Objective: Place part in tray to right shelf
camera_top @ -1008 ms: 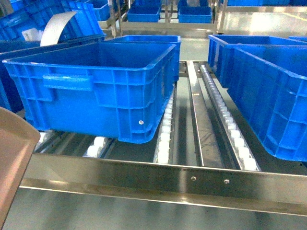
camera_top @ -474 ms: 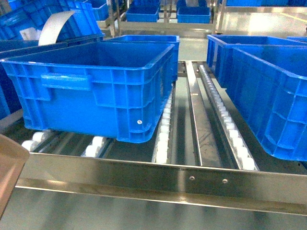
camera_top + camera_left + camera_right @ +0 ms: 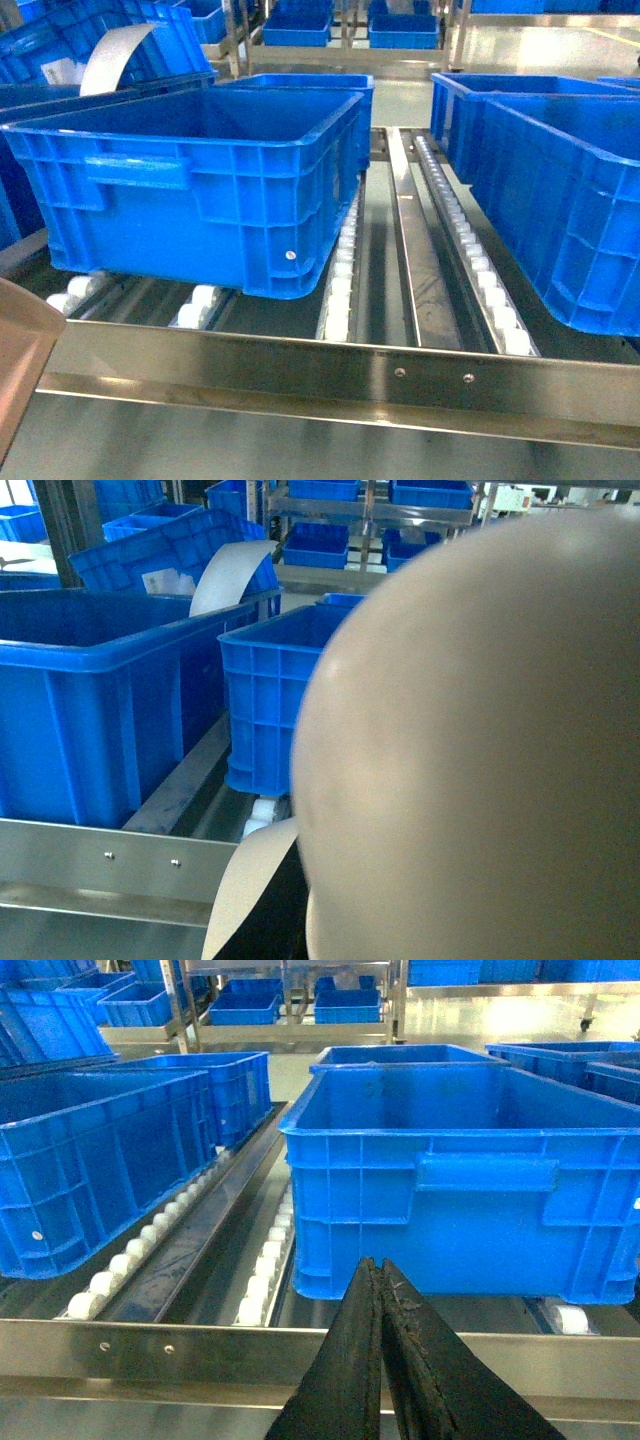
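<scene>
Only a corner of the pale beige part (image 3: 18, 352) shows at the lower left edge of the head view. In the left wrist view the part (image 3: 480, 750) fills most of the picture, held up close to the camera. It hides my left gripper's fingers, which carry it. The right shelf's steel front rail (image 3: 400, 375) runs across in front of me, with white roller lanes (image 3: 480, 270) behind it. My right gripper (image 3: 378, 1265) is shut with nothing in it, just before the rail (image 3: 200, 1350).
A large blue crate (image 3: 200, 180) sits on the left lanes and another (image 3: 570, 200) on the right. A bare roller lane lies between them. More blue crates (image 3: 300, 25) stand on racks behind. A white curved sheet (image 3: 115, 55) leans at the far left.
The part's corner has sunk down and to the left in the head view, showing far less than a second ago. The shelf and crates have shifted only slightly.
</scene>
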Robot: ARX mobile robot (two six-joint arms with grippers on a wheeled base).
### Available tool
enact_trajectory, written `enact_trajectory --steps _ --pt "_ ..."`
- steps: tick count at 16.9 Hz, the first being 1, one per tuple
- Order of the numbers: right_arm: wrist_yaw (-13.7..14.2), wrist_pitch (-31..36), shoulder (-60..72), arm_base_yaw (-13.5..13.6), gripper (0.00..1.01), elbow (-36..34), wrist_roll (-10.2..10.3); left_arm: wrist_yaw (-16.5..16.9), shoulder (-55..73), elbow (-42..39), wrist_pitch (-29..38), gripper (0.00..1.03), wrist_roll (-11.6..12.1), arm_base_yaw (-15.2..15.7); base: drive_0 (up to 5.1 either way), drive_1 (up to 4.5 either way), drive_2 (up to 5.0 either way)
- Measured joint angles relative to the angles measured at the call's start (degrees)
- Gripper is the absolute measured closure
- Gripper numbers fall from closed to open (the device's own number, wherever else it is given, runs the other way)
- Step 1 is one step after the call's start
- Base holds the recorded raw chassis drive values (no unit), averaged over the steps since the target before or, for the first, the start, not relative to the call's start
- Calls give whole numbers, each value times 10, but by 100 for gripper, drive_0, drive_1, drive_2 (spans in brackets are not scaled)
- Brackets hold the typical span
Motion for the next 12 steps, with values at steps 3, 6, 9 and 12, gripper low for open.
enact_trajectory --steps 3,6,9,12 --pt "0 0 0 0 99 0 0 0 0 0 0 87 0 0 0 0 0" --pt "0 0 0 0 71 0 0 0 0 0 0 87 0 0 0 0 0" --pt "0 0 0 0 45 0 0 0 0 0 0 87 0 0 0 0 0" --pt "0 0 0 0 5 0 0 0 0 0 0 87 0 0 0 0 0"
